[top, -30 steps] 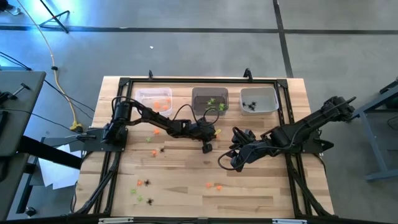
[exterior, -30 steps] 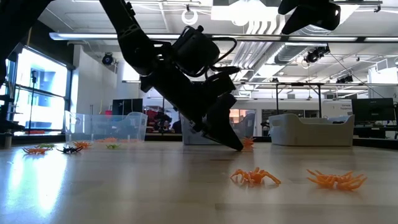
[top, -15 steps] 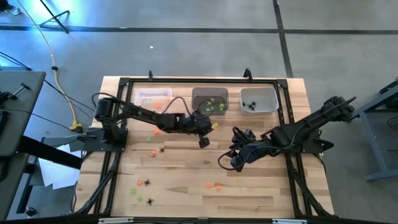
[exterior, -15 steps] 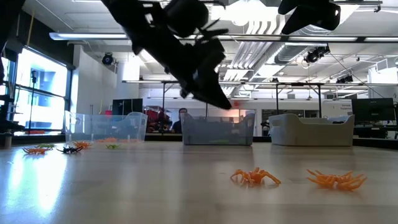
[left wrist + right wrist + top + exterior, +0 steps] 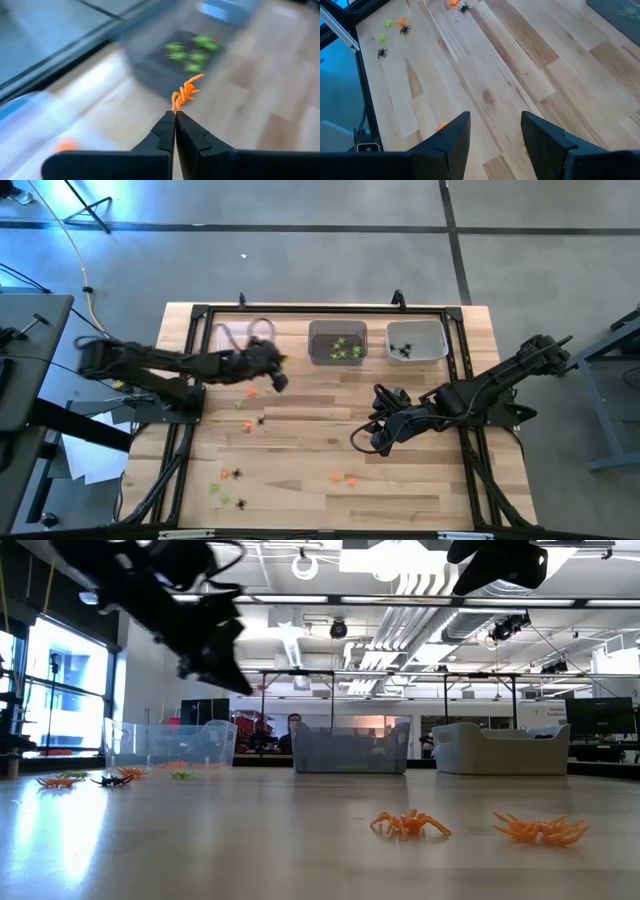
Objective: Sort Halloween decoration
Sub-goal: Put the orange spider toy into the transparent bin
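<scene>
Small orange, lime-green and black spider trinkets [image 5: 240, 405] lie scattered on the wooden table. Two orange ones [image 5: 343, 478] lie near the front edge and show in the low view [image 5: 410, 825]. My left gripper [image 5: 280, 372] hangs above the table by the left bin [image 5: 232, 336] and is shut on an orange trinket [image 5: 186, 92]. The left bin holds an orange piece [image 5: 65, 146], the middle bin [image 5: 337, 342] green ones, the right bin [image 5: 416, 340] black spiders. My right gripper [image 5: 362, 440] hangs open over the table's middle with nothing between its fingers [image 5: 450, 137]. My left gripper pinches the orange trinket by its lower end [image 5: 175, 107] between the very tips of its two shut fingers [image 5: 167, 127]. The rest of the trinket sticks out beyond the tips. It is lifted clear of the table, and the fingers slant downward.
The three bins stand in a row along the far edge inside a black frame [image 5: 300, 310]. Loose trinkets lie at the near left corner [image 5: 230, 485]. Bare wood shows in front of the right gripper [image 5: 490, 95].
My left gripper has risen off the table in front of the middle bin. It has swung quickly toward the table's left edge and a little toward the far edge, staying shut with the orange trinket. It now hangs beside the left bin.
</scene>
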You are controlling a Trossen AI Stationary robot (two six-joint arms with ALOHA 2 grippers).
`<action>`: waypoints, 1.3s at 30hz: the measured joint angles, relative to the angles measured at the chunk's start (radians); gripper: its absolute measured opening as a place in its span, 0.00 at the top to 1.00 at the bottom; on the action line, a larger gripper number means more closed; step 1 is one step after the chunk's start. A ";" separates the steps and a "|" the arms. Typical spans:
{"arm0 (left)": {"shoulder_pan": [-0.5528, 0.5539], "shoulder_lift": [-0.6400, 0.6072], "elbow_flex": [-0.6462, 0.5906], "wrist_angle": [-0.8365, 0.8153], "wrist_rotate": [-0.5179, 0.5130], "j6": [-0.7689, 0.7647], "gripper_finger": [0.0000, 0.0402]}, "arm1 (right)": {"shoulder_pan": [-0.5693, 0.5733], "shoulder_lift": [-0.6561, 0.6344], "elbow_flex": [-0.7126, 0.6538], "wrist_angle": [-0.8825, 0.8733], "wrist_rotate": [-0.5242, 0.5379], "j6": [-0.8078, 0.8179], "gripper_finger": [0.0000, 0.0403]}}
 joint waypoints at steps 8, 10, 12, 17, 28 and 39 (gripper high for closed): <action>0.137 -0.349 -0.218 -0.044 -0.060 -0.064 1.00 | 0.000 0.000 0.000 0.001 0.000 0.000 0.57; 0.164 -0.403 -0.244 -0.071 -0.064 -0.065 1.00 | 0.000 0.000 0.000 0.000 0.000 0.000 0.57; 0.183 -0.440 -0.259 -0.081 -0.064 -0.071 1.00 | 0.000 0.000 0.000 0.000 0.000 0.000 0.57; 0.214 -0.454 -0.286 -0.091 -0.063 -0.075 1.00 | 0.000 0.000 0.000 0.000 0.000 0.000 0.57; 0.290 -0.381 -0.383 -0.088 -0.024 -0.196 1.00 | 0.000 0.000 0.000 0.000 0.000 0.000 0.57; 0.293 -0.372 -0.383 -0.066 -0.011 -0.178 0.98 | 0.000 0.000 0.000 0.000 0.000 0.000 0.57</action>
